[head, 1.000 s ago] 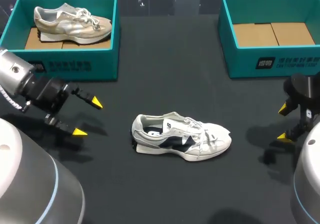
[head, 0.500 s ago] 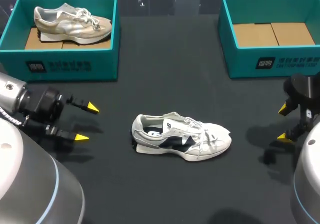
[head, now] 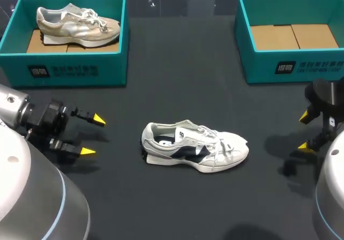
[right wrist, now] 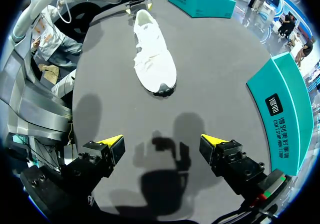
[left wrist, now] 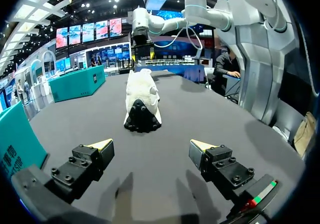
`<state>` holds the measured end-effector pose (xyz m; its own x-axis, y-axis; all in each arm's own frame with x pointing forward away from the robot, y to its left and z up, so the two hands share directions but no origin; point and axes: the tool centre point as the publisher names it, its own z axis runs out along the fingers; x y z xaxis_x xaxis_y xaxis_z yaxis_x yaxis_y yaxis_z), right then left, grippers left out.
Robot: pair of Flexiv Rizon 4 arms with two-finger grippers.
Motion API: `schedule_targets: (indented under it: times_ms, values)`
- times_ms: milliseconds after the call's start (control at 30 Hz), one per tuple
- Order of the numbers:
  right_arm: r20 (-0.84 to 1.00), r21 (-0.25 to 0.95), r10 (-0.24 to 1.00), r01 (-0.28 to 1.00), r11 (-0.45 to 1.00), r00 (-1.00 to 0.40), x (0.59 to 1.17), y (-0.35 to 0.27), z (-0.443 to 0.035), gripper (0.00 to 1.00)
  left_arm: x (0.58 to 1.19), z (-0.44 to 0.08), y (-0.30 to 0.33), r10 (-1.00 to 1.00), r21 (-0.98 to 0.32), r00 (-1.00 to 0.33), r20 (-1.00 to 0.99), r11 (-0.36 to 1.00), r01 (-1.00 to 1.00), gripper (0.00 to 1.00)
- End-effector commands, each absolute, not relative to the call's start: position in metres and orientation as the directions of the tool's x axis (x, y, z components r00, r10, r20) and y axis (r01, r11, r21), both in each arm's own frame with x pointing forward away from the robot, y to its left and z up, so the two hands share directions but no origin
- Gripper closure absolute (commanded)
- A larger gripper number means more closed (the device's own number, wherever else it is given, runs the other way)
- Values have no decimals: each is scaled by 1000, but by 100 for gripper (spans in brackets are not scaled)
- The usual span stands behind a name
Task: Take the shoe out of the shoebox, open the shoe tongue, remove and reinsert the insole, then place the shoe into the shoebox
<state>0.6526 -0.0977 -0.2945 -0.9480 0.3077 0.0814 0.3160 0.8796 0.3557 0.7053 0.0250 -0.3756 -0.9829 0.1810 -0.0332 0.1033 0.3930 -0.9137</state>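
Lying on the bench [head: 177, 89] between my arms, clear of the empty shoebox [head: 258, 71], the white shoe [head: 194, 154] awaits, I judge, the tongue-opening step: my left pincer [head: 93, 136] and right pincer [head: 305, 131] both gape wide and empty, and must next close in on it.

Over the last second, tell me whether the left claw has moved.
Yes. The left claw has moved down toward the table.
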Motion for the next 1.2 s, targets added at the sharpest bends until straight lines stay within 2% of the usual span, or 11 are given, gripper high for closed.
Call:
schedule_targets:
  times_ms: [33,733,1200]
  values:
    - [79,355,309,317,880,-948,651,-98,-294,0,708,-384,19,182,-919,-983,-15,384,85,0]
    - [79,355,309,317,880,-948,651,-98,-294,0,709,-391,2,141,-943,-990,24,331,24,0]
    - [79,355,309,317,880,-948,651,-98,-294,0,713,-395,-34,144,-953,-989,16,303,29,0]
